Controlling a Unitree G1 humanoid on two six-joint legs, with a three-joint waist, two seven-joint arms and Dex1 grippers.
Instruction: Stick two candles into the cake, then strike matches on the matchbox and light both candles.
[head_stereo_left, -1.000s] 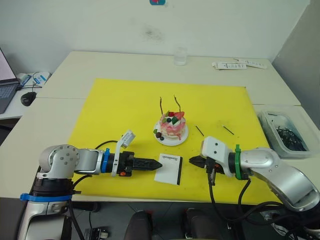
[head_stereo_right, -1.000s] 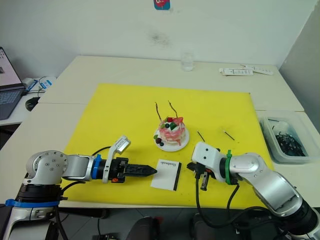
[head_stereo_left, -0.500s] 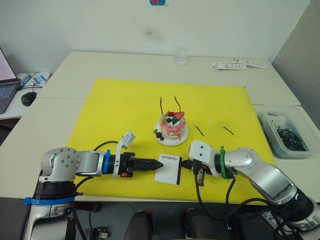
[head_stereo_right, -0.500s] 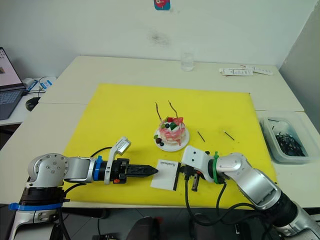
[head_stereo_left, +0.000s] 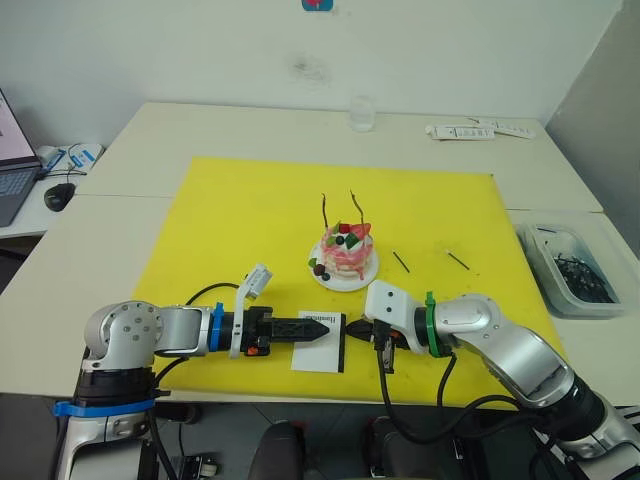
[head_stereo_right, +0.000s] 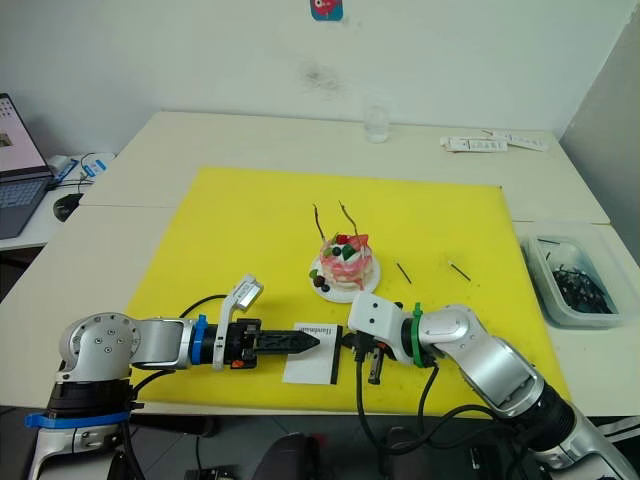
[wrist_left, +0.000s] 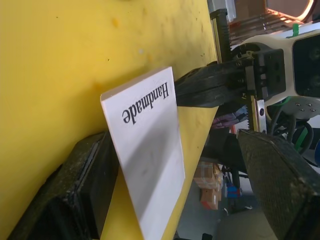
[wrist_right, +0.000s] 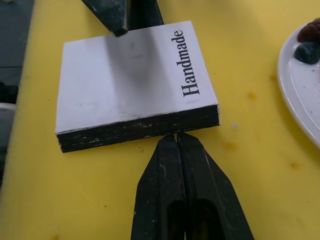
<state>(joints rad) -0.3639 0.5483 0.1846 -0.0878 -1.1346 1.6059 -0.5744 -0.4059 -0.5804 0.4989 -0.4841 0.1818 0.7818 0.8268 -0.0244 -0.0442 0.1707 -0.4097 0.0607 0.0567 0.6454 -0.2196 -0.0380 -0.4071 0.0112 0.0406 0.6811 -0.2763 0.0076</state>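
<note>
The pink cake (head_stereo_left: 345, 252) sits on its white plate (head_stereo_left: 322, 280) mid-mat, with both thin wavy candles (head_stereo_left: 324, 210) (head_stereo_left: 355, 206) standing in it. Two dark matches (head_stereo_left: 400, 262) (head_stereo_left: 457, 261) lie on the mat to its right. The white matchbox (head_stereo_left: 318, 352) lies in front of the cake. My left gripper (head_stereo_left: 322, 328) is open, its fingers (wrist_left: 75, 195) straddling the matchbox (wrist_left: 150, 150). My right gripper (wrist_right: 176, 136) is shut, its tips pressed against the black striking strip (wrist_right: 140, 129) on the matchbox's right side.
A yellow mat (head_stereo_left: 250, 220) covers the table's middle. To the right stands a clear bin (head_stereo_left: 575, 280) of dark bits. At the back are a glass (head_stereo_left: 361, 113) and white strips (head_stereo_left: 475, 130). A mouse (head_stereo_left: 58, 195) lies far left.
My right gripper moved left up to the matchbox and pushed it leftward. The matchbox now lies between my left gripper's open fingers, having earlier lain just past their tips.
</note>
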